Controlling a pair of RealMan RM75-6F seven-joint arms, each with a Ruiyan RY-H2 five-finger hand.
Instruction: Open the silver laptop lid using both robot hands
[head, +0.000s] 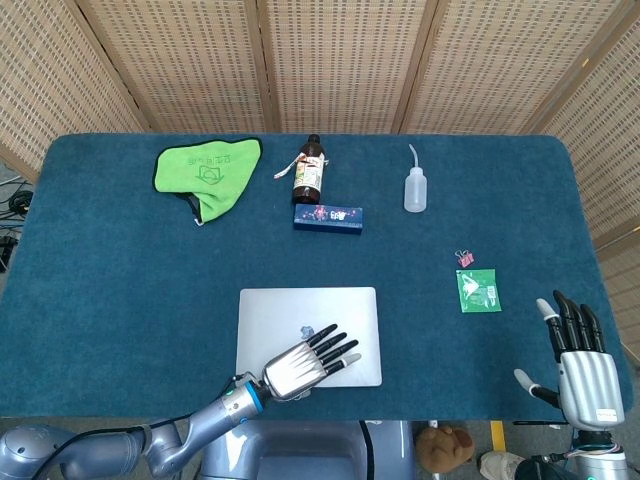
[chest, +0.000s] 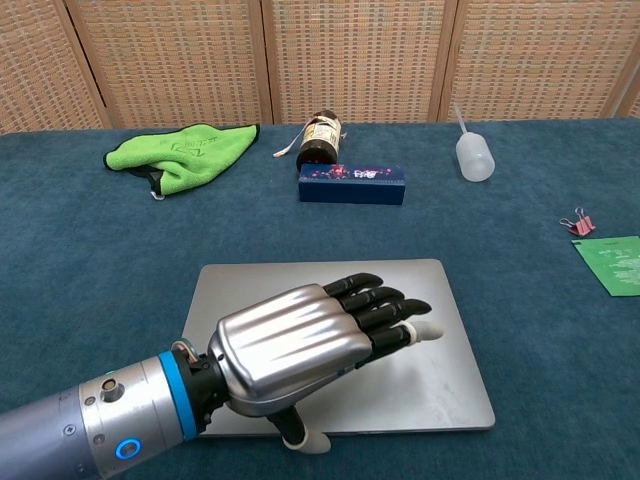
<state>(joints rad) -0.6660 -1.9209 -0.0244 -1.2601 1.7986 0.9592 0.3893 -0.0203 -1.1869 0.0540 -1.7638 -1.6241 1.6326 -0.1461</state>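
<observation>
Silver laptop (head: 309, 337) lies closed and flat near the near edge of the blue table (head: 120, 290), a little left of centre; left hand (head: 302, 364) is over its near half, palm down, fingers (chest: 385, 309) stretched out side by side toward the far right, holding nothing, thumb tip down at the laptop's near edge. Right hand (head: 582, 370) hangs off the near right corner, well apart from the laptop, fingers straight and slightly spread, thumb out, empty. Far side: green cloth (head: 207, 173), brown bottle (head: 309, 172), blue box (head: 328, 217), squeeze bottle (head: 415, 184).

Box (head: 328, 217) before bottle (head: 308, 172), behind laptop (head: 300, 312)
</observation>
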